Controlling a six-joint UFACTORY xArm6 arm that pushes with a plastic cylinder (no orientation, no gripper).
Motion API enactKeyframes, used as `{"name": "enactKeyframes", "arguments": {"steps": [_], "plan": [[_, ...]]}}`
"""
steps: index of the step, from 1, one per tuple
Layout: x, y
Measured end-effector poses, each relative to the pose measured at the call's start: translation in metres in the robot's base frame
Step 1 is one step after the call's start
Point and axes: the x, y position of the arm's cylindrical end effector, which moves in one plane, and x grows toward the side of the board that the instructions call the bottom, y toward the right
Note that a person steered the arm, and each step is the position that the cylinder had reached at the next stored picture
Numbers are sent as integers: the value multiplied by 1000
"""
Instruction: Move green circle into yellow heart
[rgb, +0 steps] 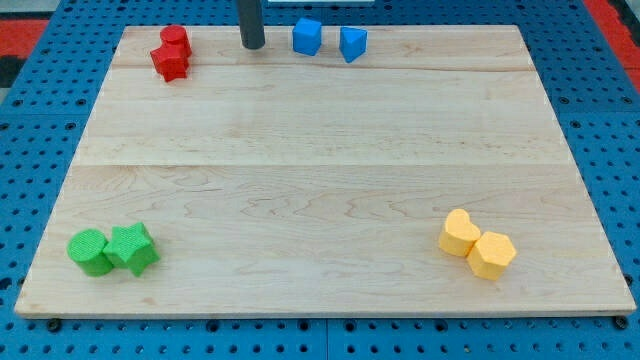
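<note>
At near left, green circle (88, 251) touches green star (133, 248); yellow heart (459, 232) sits near right against yellow hexagon (491, 254). Bare board (320, 150) between. My tip (252, 45) far, between red (172, 52) and blue blocks (326, 39); rod has no claw. No writing.

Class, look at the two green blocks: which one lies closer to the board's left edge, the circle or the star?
The green circle. It sits at the view's left of the pair, touching the green star, which lies on its right side.
</note>
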Motion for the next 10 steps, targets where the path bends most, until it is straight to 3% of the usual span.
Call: {"name": "enactKeyframes", "arguments": {"steps": [2,4,5,7,10], "plan": [[100,0],[186,-45],[186,-67],[220,-192],[299,-210]]}}
